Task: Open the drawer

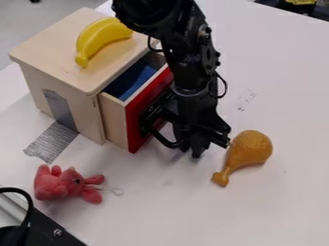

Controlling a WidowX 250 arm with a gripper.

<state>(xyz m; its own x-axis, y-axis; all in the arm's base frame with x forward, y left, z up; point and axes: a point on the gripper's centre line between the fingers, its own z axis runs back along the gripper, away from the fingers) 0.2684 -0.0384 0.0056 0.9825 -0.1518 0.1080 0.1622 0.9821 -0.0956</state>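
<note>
The drawer (136,117) stands partly out of its wooden cabinet (89,111). The end effector (196,148) hangs by the drawer's red front; I cannot tell whether it is spread or pressed together. Inside the drawer lies something blue (136,82), perhaps cloth. A toy drumstick (250,147) rests out past the drawer's front.
</note>
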